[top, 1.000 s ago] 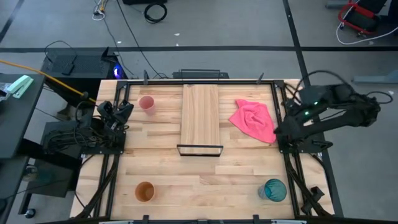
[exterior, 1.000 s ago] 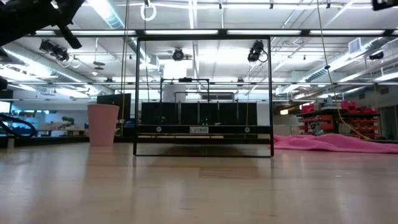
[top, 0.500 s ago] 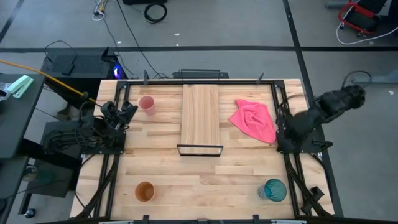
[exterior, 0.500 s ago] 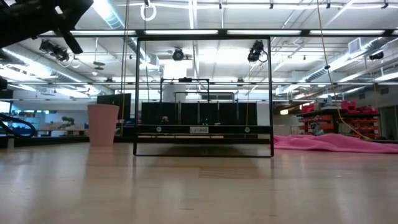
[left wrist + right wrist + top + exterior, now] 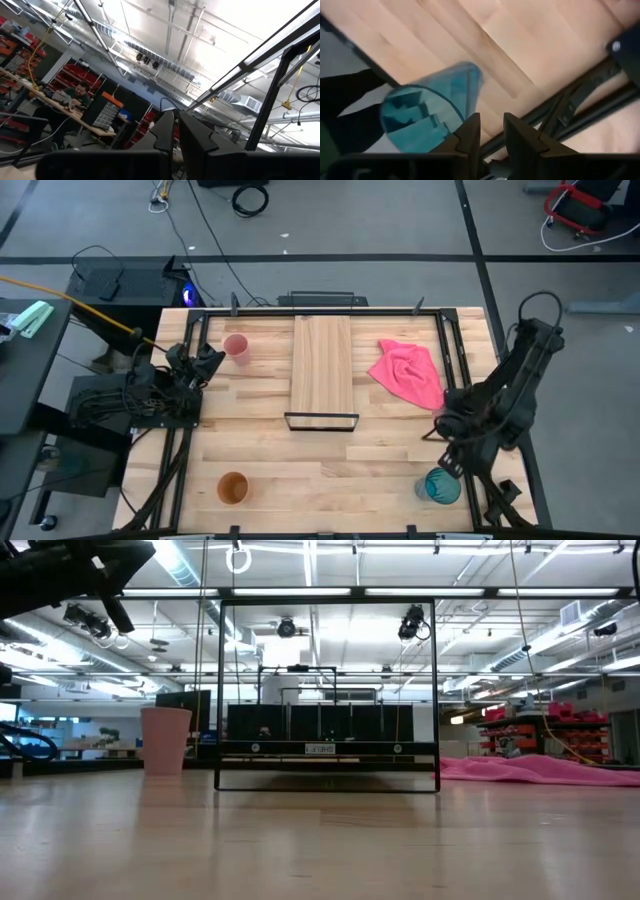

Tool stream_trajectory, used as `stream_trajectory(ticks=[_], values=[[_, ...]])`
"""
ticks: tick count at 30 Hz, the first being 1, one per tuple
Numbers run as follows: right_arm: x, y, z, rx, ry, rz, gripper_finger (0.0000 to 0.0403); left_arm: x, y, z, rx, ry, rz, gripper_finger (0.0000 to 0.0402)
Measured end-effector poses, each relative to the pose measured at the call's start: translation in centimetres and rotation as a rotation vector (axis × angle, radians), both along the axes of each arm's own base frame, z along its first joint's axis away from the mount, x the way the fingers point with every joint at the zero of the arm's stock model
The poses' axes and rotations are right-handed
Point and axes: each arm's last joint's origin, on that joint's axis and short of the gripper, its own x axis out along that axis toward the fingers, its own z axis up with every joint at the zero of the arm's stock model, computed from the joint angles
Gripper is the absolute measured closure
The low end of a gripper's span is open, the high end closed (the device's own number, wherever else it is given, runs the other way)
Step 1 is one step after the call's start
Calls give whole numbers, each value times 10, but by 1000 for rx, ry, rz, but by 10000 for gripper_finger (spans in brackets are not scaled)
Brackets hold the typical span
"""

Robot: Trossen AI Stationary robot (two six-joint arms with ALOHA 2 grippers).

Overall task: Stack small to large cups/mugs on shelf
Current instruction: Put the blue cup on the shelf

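In the high view the pink cup (image 5: 236,346) stands upright at the far left of the table, also showing in the low view (image 5: 165,740). The orange cup (image 5: 232,488) stands near left, the teal cup (image 5: 441,486) near right. The shelf (image 5: 322,360) lies mid-table, its black frame (image 5: 322,421) at the near end. My left gripper (image 5: 203,360) hovers shut just left of the pink cup, pointing up at the ceiling (image 5: 176,125). My right gripper (image 5: 449,464) hangs above the teal cup (image 5: 427,120), its fingers a narrow gap apart (image 5: 492,127).
A crumpled pink cloth (image 5: 410,372) lies on the table right of the shelf, low and flat in the low view (image 5: 540,770). Black rails run along the table's left and right edges. Bare tabletop lies between the orange and teal cups.
My right arm has swung from the far part of the table's right edge, out past it, then toward the near edge, and now stands tipped down over the teal cup. My left gripper has crept slightly toward the pink cup. No cup has moved.
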Motion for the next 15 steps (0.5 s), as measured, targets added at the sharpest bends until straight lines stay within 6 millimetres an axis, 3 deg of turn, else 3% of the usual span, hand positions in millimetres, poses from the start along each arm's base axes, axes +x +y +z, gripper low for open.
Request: stream_trajectory(ticks=[7, 15], values=[[-2, 25, -9, 33, 8, -49, 289, 0, 0, 0, -17, -3, -11, 364], [-2, 35, -17, 9, 30, -64, 275, 1, 0, -2, -24, 16, -13, 366]])
